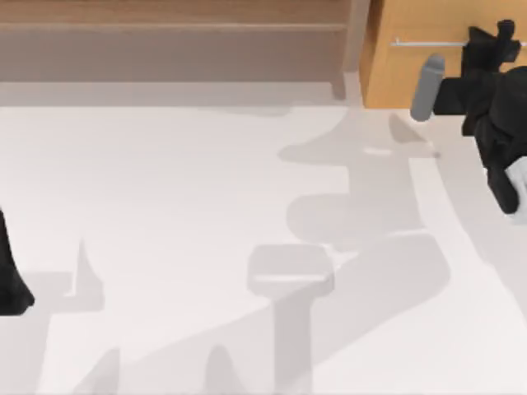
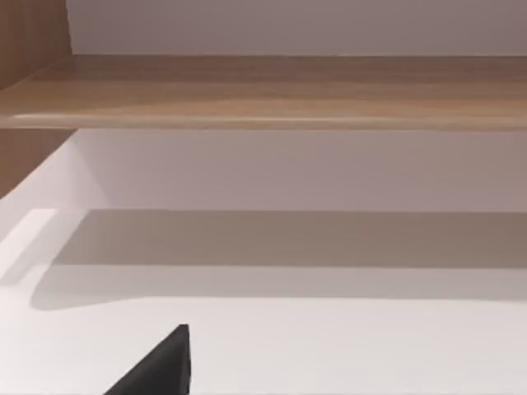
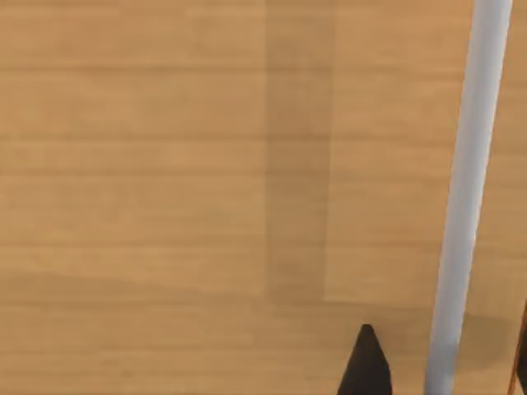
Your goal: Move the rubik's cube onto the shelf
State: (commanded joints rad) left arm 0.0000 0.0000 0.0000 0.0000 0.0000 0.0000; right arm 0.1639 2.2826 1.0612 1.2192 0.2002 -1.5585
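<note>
The rubik's cube is out of view. The shelf [image 1: 173, 26] is a long light-brown board along the back left, with a grey recess under it; the left wrist view faces the shelf [image 2: 272, 90] from the front. My right gripper [image 1: 494, 39] is at the back right, against the orange-brown drawer cabinet [image 1: 403, 66]. In the right wrist view my right gripper [image 3: 445, 358] stands open, with its dark fingertips [image 3: 366, 366] on either side of the metal bar handle [image 3: 465, 189]. My left arm [image 1: 10, 276] is parked at the table's left edge.
An upright wooden post [image 1: 356, 41] separates the shelf from the cabinet. The white table [image 1: 206, 206] carries only soft shadows of the arms.
</note>
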